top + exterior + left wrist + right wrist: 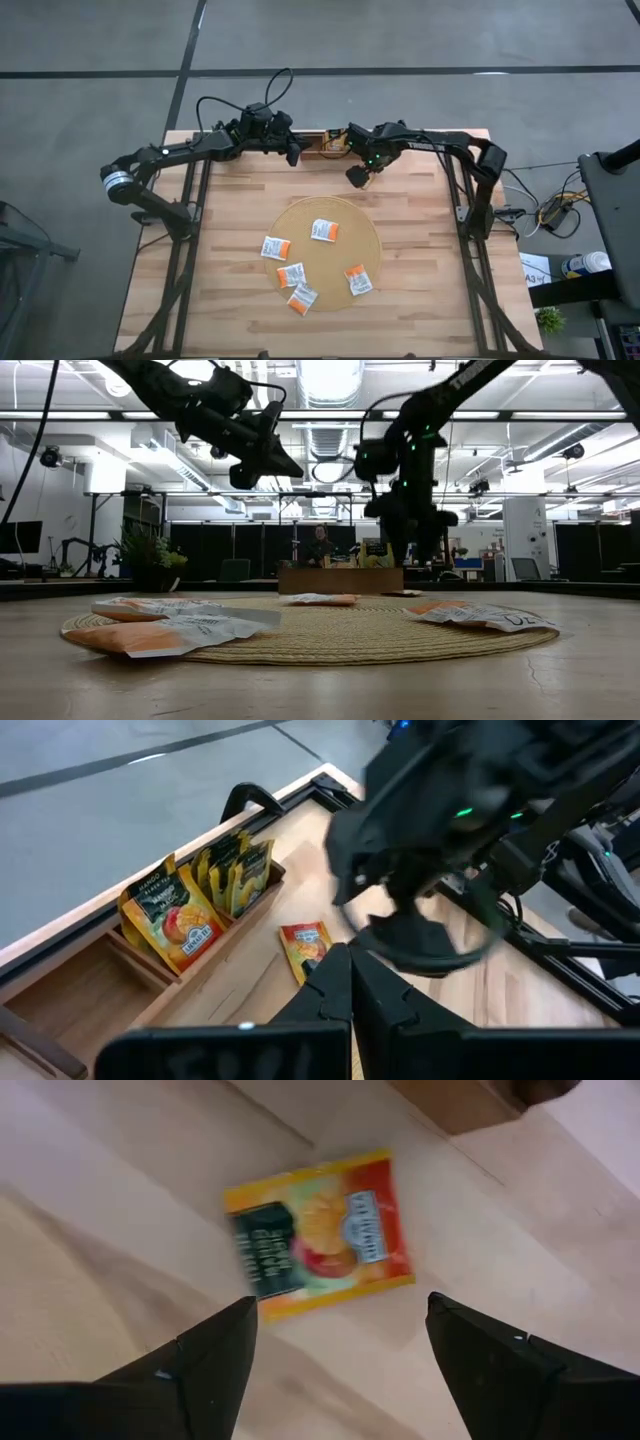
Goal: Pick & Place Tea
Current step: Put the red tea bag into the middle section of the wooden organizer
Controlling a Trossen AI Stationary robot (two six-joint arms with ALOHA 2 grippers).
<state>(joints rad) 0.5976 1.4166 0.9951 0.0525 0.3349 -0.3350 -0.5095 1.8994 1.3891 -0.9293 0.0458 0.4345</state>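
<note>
Spread right claw (340,1350) above sachet (320,1232)

Bright overhead strip lighting, wrist views motion-blurred

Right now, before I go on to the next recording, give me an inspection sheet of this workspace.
Surface: wooden table, round woven mat at centre.
Job's things: five tea sachets lying on the mat; one sachet flat on bare wood below the right gripper; more upright in the wooden tray at the far edge.
Clutter: nothing seen.
Grippers: left gripper shut, empty, beside the tray; right gripper open over the loose sachet.
Cables: black cables at the left arm; wires off the table's right.
Surroundings: grey floor; person seated far behind.
</note>
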